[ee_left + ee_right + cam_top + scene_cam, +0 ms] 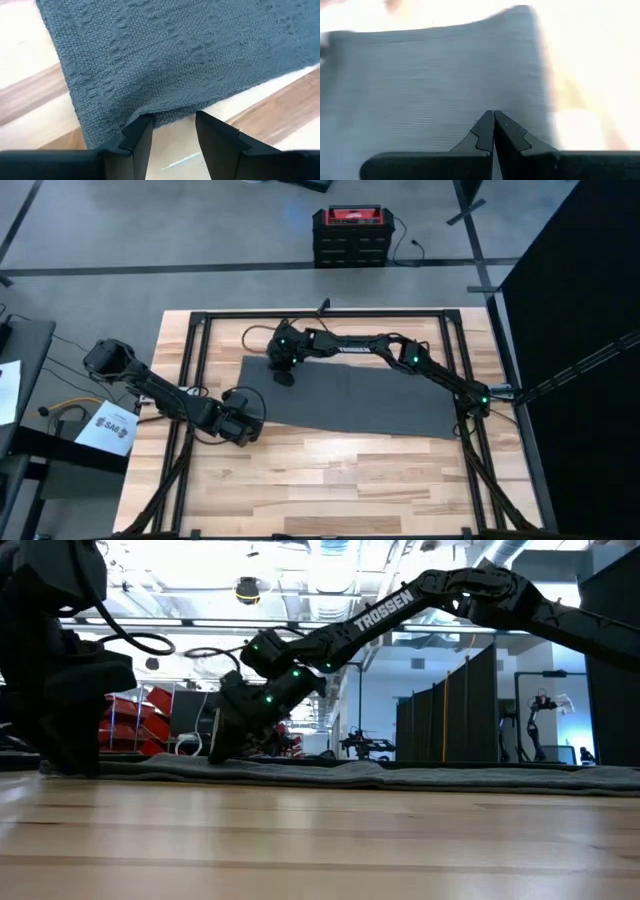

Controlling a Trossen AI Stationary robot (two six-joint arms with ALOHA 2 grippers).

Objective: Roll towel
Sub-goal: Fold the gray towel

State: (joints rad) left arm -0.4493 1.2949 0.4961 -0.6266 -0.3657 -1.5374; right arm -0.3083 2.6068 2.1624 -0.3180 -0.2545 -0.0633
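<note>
On the table (330, 480) — towel (360, 395) flat, left gripper (172, 131) at its edge.

robot lab: partitions (455, 710), another robot arm (545, 705).

Plain dark grey towel (350, 395) on a pale striped wooden table (330, 480).

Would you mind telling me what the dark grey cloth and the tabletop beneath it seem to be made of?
The dark grey rectangular towel looks like soft woven fabric, probably cotton: the left wrist view shows a coarse matte weave with raised threads. The pale tabletop looks like jointed wooden boards, smooth-finished, with visible grain and plank seams.
</note>
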